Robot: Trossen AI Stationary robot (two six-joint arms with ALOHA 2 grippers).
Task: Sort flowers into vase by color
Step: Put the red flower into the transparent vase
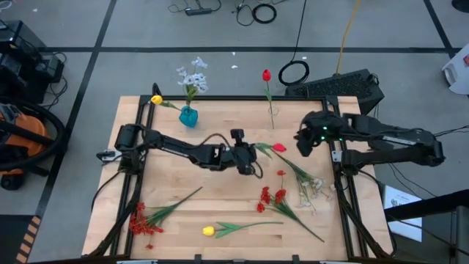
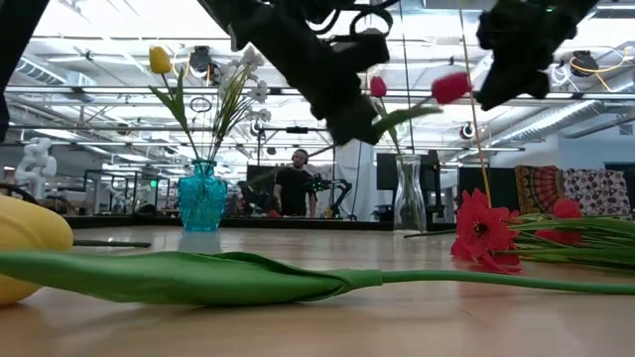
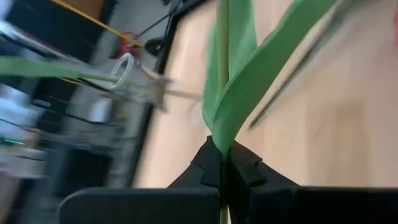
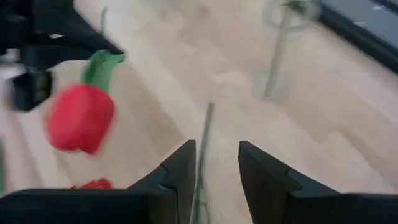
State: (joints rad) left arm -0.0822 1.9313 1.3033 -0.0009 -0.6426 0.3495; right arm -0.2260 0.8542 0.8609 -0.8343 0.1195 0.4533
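Note:
My left gripper is over the table's middle, shut on a red tulip, whose blossom points toward the right arm; it also shows in the low view. My right gripper is open and empty, just right of that blossom. A teal vase at the back left holds pale white-blue flowers and a yellow tulip. A clear vase at the back middle holds a red tulip. Other flowers lie on the table. My left gripper pinches the red tulip's green stem between its two fingers, just below where the leaves branch off. The stem runs on ahead of the fingers toward the table's right. The tulip is lifted clear of the table.
On the near half of the table lie red flowers at the left, a yellow tulip in the middle, and more red flowers and pale ones at the right. A person stands far behind the table.

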